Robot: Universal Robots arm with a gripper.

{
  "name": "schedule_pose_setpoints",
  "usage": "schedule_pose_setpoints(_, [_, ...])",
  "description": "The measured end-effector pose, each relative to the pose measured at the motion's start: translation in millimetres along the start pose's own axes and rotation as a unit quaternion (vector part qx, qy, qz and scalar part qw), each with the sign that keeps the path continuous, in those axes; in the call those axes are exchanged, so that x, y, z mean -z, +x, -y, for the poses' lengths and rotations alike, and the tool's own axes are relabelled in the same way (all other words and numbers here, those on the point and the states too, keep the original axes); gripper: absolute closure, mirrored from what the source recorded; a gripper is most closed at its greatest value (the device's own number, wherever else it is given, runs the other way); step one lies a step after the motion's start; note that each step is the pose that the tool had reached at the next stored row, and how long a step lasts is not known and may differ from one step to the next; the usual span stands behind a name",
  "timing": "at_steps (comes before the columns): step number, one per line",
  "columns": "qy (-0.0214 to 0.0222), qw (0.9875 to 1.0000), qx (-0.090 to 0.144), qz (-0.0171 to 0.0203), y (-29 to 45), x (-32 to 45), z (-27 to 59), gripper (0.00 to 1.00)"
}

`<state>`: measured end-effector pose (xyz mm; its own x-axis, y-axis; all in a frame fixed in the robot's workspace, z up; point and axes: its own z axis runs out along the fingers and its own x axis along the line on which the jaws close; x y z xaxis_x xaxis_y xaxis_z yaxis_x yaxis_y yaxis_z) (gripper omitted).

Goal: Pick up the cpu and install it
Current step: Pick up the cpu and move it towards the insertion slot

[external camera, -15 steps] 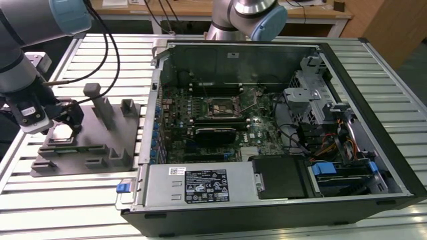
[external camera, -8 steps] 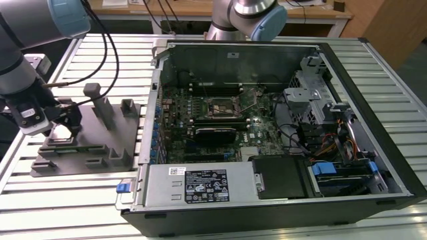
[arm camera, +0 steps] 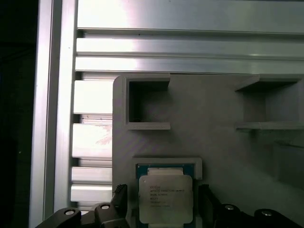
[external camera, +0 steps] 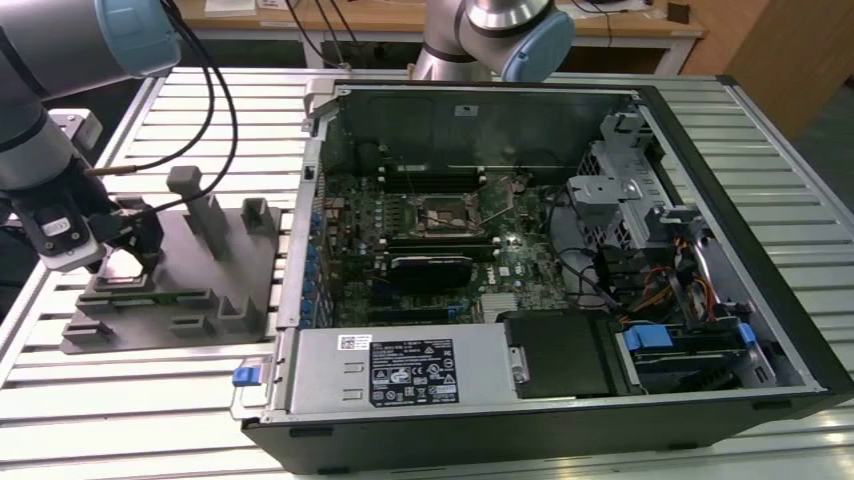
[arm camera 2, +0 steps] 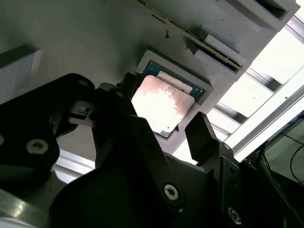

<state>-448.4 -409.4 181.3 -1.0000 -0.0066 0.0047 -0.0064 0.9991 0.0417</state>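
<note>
Right now the cpu [arm camera: 165, 199] lies flat, pale silver top up, in a shallow square pocket of the grey tray [arm camera: 213, 109]. The pocket is close to the tray's edge, with the slatted aluminium bench [arm camera: 95, 97] just beyond it. The jaws are down over the chip and stand open. One dark finger [arm camera: 119, 203] is beside one edge of the cpu and the other beside the opposite edge. In the first wrist view a thin strip of the pocket's rim shows between each finger and the chip, so nothing is gripped. The second wrist view shows the same straddle from a slant, the bright chip lying between the two black tips.

In the exterior view the arm [external camera: 40, 150] leans in over the tray at the exterior view's left, among its upright posts. The open computer case [external camera: 534, 250] lies beside the tray on the bench. Its dark-framed socket [external camera: 445, 213] sits mid-board, well apart from the jaws.
</note>
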Motion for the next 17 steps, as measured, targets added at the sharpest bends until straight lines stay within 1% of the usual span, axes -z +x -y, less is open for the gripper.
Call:
schedule_pose_setpoints(6, [0.0, 1.0, 0.0, 0.0001, -0.8, -0.8, 0.0, 0.32])
schedule_pose_setpoints(7, [0.0, 1.0, 0.0, 0.0001, -1.0, -0.8, 0.0, 0.38])
schedule_pose_setpoints(9, [0.0, 1.0, 0.0, 0.0, -1.2, -0.6, 0.0, 0.4])
schedule_pose_setpoints(10, [0.0, 1.0, 0.0, -0.0001, -1.4, -0.6, 0.0, 0.46])
schedule_pose_setpoints(17, [0.0, 1.0, 0.0, 0.0, -2.0, 0.2, 0.0, 0.46])
